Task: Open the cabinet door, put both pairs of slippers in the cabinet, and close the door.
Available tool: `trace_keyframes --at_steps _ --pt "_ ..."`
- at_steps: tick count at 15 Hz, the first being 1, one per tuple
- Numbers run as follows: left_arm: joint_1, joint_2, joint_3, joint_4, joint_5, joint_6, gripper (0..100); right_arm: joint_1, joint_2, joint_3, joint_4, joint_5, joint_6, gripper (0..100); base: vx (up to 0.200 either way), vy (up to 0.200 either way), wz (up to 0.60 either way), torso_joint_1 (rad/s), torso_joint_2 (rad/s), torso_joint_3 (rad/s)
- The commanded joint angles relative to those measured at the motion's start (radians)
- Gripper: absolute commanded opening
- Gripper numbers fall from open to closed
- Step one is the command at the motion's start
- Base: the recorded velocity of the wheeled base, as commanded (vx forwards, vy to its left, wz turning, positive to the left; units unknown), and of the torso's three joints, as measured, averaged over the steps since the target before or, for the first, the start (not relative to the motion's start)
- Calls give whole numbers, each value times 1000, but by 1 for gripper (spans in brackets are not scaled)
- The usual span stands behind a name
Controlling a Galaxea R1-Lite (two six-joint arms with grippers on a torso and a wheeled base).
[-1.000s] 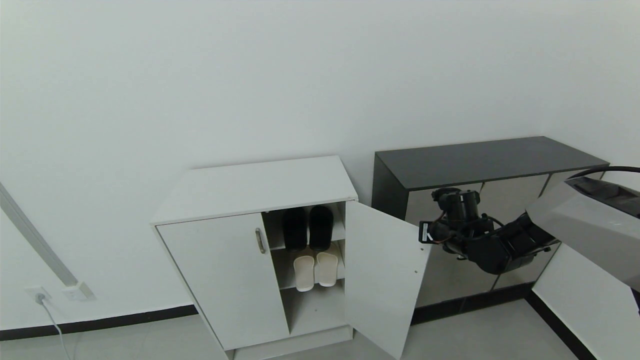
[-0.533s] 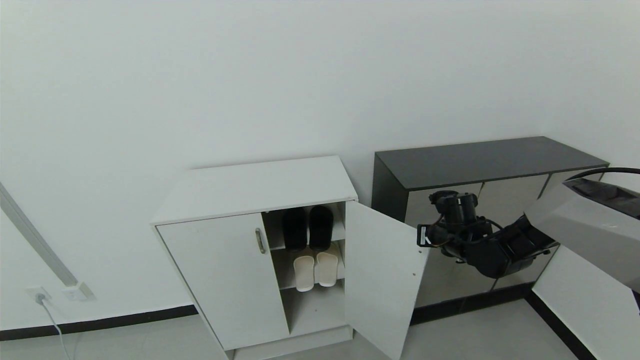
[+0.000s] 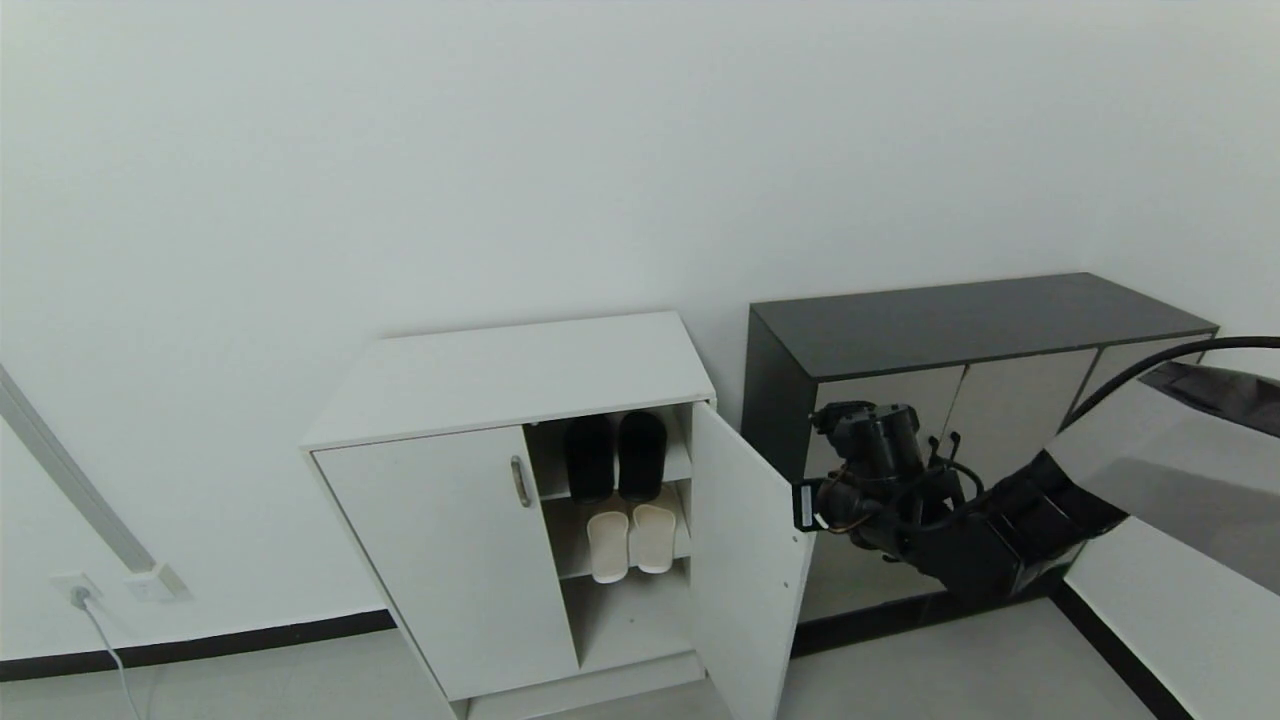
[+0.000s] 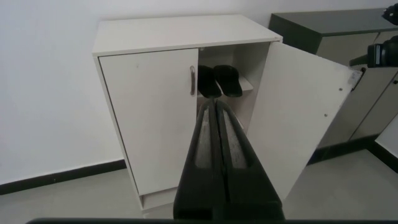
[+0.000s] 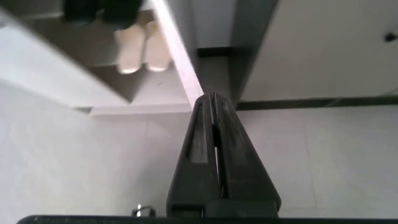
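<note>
The cabinet door (image 3: 745, 560) on the right side stands open, turned outward from the white cabinet (image 3: 500, 380), which stands on the floor against the wall. The cabinet has two doors, and the left door (image 3: 450, 560) is shut, with one metal handle (image 3: 519, 481). Inside are two pairs of slippers, four pieces together. The black slippers (image 3: 615, 455) are on the upper shelf and the white slippers (image 3: 630, 540) on the shelf under it, each pair side by side. The right gripper (image 3: 805, 505) is at the free edge of the open door with its fingers pressed together, holding nothing. In the right wrist view its tip meets this thin edge, with the white pair beyond. In the left wrist view the left gripper (image 4: 216, 102) also has its fingers together and empty. It faces the cabinet from well apart and hides the white pair. One dark cabinet (image 3: 960, 320) stands just beside, to the right.
</note>
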Motion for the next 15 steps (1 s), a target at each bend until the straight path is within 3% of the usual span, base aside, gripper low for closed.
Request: trace_keyframes --at_steps 1,5,7,9,15 --pt "1 0 0 0 0 -1 0 86 -87 61 -3 -1 4 0 0 0 0 0 0 0" --pt "1 0 0 0 0 -1 0 175 -152 128 -37 5 13 0 0 0 0 0 0 0" --pt "1 0 0 0 1 -1 0 175 -153 202 -179 16 -16 0 0 0 0 0 0 0" --pt "1 0 0 0 0 -1 0 172 -158 289 -300 90 -71 0 0 0 0 0 0 0" --pt "1 0 0 0 1 -1 0 175 -155 331 -333 110 -103 0 0 0 100 1 0 0"
